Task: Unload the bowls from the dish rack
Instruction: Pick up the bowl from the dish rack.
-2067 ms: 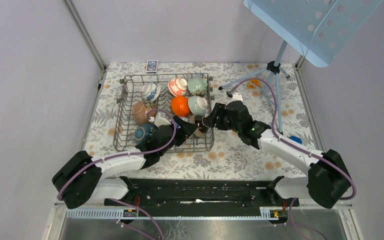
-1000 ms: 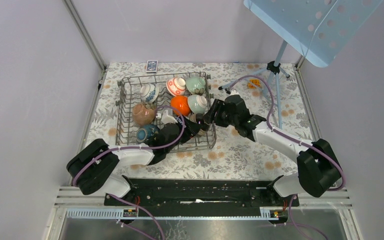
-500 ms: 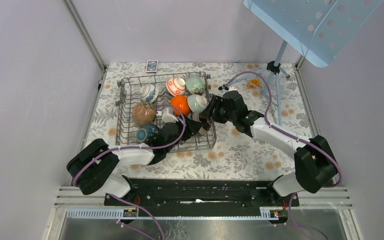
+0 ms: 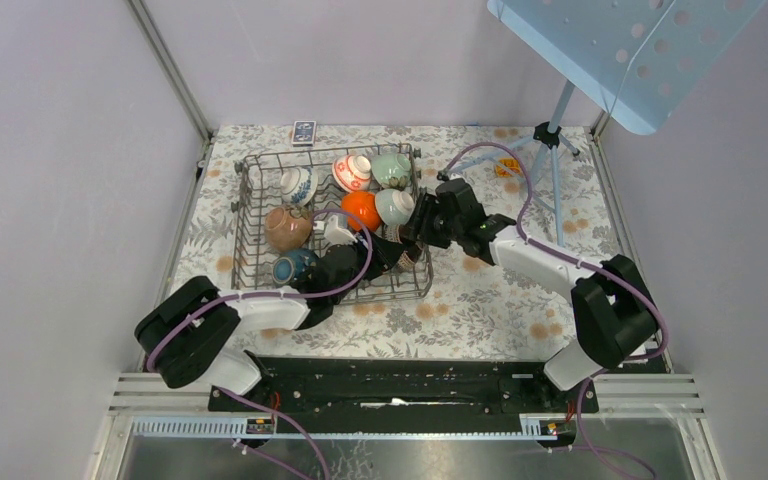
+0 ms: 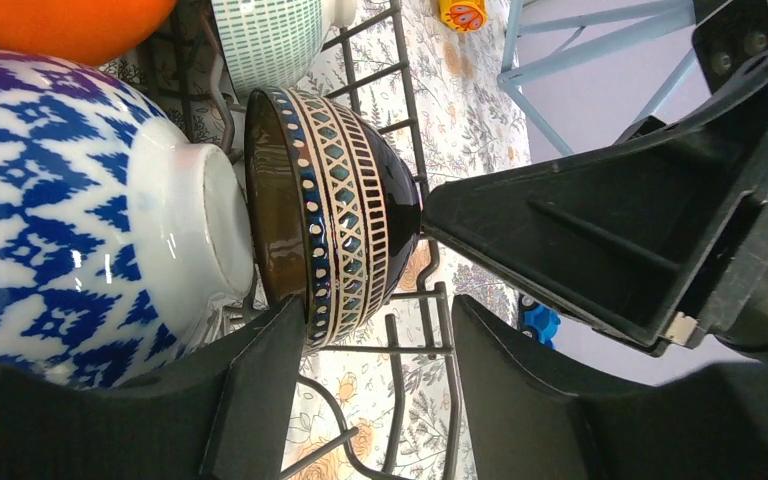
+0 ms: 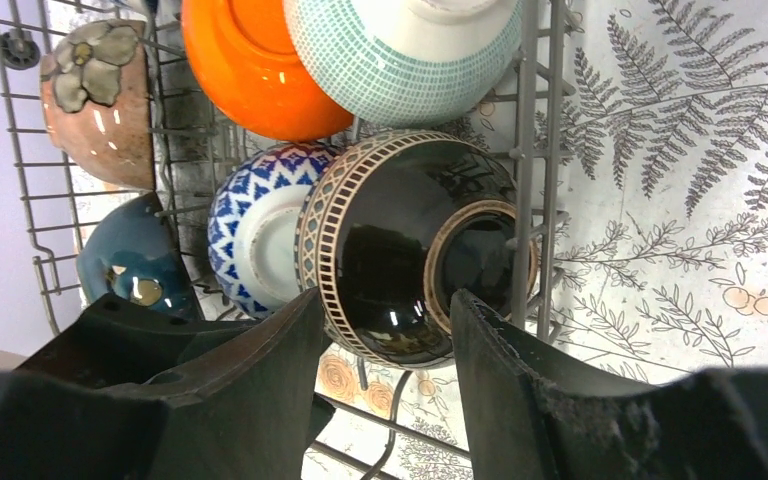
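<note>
The grey wire dish rack point(image 4: 250, 200) holds several bowls on their sides. A black bowl with a cream lattice band point(image 4: 403, 251) point(image 5: 335, 215) point(image 6: 410, 250) stands at the rack's near right corner against a blue-and-white bowl point(image 5: 60, 200) point(image 6: 255, 225). My right gripper point(image 4: 418, 232) point(image 6: 385, 330) is open, one finger by the black bowl's rim and the other by its foot ring. My left gripper point(image 4: 385, 255) point(image 5: 380, 350) is open just below that bowl, its left finger beside the rim. Orange point(image 4: 360, 210) and teal-checked point(image 4: 396, 207) bowls sit just behind.
More bowls sit in the rack: brown flowered point(image 4: 286, 228), dark blue point(image 4: 291, 267), white-and-blue point(image 4: 300, 185), red-patterned point(image 4: 353, 172), pale green point(image 4: 392, 170). A tripod stand point(image 4: 550, 140) with a blue perforated panel point(image 4: 620, 50) stands back right. A card box point(image 4: 303, 131) lies behind the rack.
My right arm has reached further into the rack's right side, over the black bowl. My left gripper has narrowed clearly and barely shifted. The bowls have shifted slightly with the rack.
</note>
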### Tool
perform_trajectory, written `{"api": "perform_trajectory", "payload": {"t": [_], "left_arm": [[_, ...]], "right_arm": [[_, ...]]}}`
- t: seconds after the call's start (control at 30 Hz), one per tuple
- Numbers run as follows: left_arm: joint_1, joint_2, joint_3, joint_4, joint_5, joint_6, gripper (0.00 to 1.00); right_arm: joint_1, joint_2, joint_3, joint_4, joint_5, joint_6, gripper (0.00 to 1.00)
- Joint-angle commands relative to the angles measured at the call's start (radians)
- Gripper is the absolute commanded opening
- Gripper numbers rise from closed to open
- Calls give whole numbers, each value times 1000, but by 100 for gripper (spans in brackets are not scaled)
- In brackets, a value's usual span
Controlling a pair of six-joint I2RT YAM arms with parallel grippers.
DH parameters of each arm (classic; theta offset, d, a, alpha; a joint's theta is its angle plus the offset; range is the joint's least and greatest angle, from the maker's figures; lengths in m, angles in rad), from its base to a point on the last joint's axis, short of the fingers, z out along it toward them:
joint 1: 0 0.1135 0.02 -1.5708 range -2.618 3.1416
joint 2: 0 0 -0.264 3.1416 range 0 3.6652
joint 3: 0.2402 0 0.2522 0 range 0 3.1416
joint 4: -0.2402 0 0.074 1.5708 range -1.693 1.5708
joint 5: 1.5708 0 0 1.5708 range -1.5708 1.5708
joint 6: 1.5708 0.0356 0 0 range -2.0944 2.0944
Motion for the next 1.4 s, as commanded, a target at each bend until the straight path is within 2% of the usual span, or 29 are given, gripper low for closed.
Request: {"api": "perform_trajectory", "payload": {"t": [0.0,0.8,0.83,0.97,1.03,1.37], "left_arm": [[-3,10,24,84,3,45,59],[13,88,23,252,102,105,47],[14,90,23,252,101,105,48],[20,80,18,233,85,97,64],[23,68,15,210,68,95,69],[59,25,27,112,24,98,70]], "right_arm": [[-8,14,31,-23,24,-15,57],[-54,-3,-59,43,-62,51,50],[-56,-3,-60,57,-64,51,50],[-56,-3,-59,64,-71,41,50],[-57,-6,-58,63,-66,35,51],[-57,-21,-50,53,-50,13,51]]}}
